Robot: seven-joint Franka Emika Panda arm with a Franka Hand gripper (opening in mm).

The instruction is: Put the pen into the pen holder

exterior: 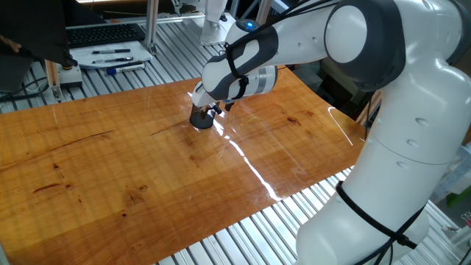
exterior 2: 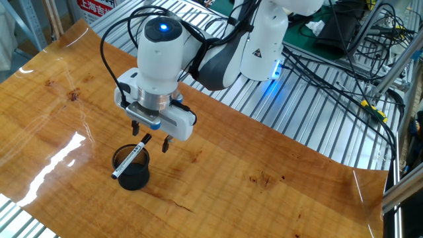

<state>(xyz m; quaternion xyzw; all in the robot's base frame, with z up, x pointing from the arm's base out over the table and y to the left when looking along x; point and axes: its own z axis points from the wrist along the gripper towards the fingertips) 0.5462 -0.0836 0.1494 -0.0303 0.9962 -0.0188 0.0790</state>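
pen [exterior 2: 129, 158] lying across pen holder [exterior 2: 131, 173] mouth

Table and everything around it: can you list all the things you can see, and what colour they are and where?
pen holder: one, black mesh cup, on the wooden table, below the gripper.
pen: one, white with a black cap, lying tilted across the holder's rim, its lower end sticking out past the rim.
wooden table: one, shiny orange-brown, resting on a silver slatted metal frame.
tray with pens: one, pale, behind the table's far edge.
keyboard: one, black, behind that tray.
cables: several, black, over the metal frame beside the robot's base.
robot arm: one, white and grey.
gripper: one, black fingers, open, just above the pen and holder.
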